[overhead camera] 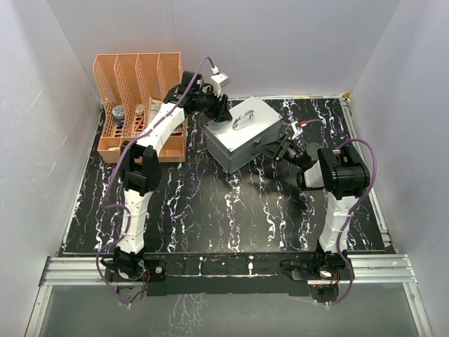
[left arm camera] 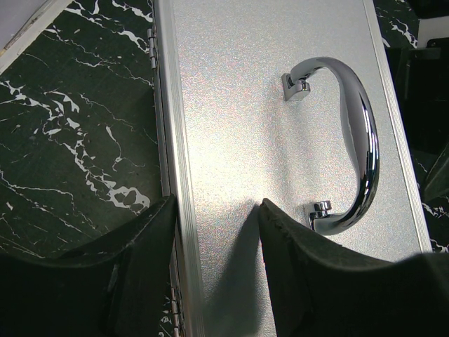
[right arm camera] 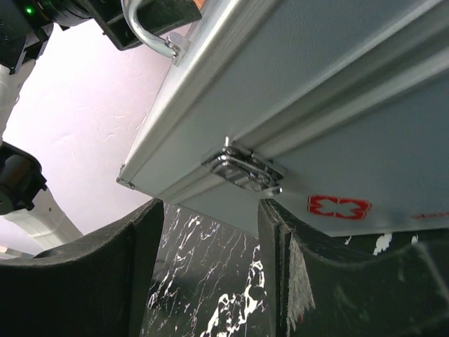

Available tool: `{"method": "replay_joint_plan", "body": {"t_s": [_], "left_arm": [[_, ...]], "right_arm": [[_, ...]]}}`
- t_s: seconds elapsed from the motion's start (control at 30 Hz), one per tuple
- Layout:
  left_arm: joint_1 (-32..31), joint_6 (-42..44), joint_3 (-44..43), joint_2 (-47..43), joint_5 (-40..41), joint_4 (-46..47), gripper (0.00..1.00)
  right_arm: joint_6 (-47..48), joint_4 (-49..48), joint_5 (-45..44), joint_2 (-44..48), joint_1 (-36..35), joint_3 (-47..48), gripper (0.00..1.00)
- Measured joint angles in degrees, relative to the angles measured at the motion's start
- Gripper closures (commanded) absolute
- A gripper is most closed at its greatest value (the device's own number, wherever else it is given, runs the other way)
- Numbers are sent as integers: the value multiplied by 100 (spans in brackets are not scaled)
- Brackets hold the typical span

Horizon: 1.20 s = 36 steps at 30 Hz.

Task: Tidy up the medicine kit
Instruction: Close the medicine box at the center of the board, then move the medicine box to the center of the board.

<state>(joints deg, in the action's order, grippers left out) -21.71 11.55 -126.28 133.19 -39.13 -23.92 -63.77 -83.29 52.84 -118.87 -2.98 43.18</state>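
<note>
The medicine kit (overhead camera: 243,137), a silver-grey metal case, lies shut at the back middle of the table, its chrome handle (left arm camera: 354,140) standing up from the lid. My left gripper (left arm camera: 216,203) is open. It hangs over the case's hinged back edge (left arm camera: 175,140), one finger outside the rim and the other over the lid (left arm camera: 245,105). In the top view it (overhead camera: 223,112) sits at the case's far left corner. My right gripper (right arm camera: 210,205) is open in front of the case, just below a shut chrome latch (right arm camera: 245,168); a red cross mark (right arm camera: 339,206) shows beside it. Nothing is held.
An orange slotted file rack (overhead camera: 140,105) with small items in it stands at the back left, close behind my left arm. White walls enclose the black marbled table (overhead camera: 210,210) on three sides.
</note>
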Motion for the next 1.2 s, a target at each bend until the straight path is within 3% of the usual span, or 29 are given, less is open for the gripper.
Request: {"method": "replay_joint_plan", "body": {"t_s": [0.2, 0.37, 0.5, 0.57, 0.67, 0.87, 1.2], "left_arm": [[-22, 11, 170, -109, 31, 76, 53], [-85, 72, 363, -302, 195, 37, 51], [-153, 127, 511, -498, 472, -59, 50], [-173, 125, 603, -588, 621, -68, 50], [-177, 81, 944, -852, 848, 37, 50], [-168, 20, 1609, -1648, 1360, 339, 50], [-125, -175, 3241, -3783, 1888, 898, 49]], "right_arm": [[92, 17, 74, 516, 120, -697, 40], [686, 251, 234, 2031, 389, -1078, 32], [2057, 1884, 83, 3351, 461, -542, 29], [2708, 2848, -116, 3593, 452, 24, 21], [3381, 3825, -442, 3471, 450, 769, 19], [3812, 4701, -1084, 2452, 448, 1377, 19], [3786, 5025, -1690, 717, 461, 2691, 20]]}}
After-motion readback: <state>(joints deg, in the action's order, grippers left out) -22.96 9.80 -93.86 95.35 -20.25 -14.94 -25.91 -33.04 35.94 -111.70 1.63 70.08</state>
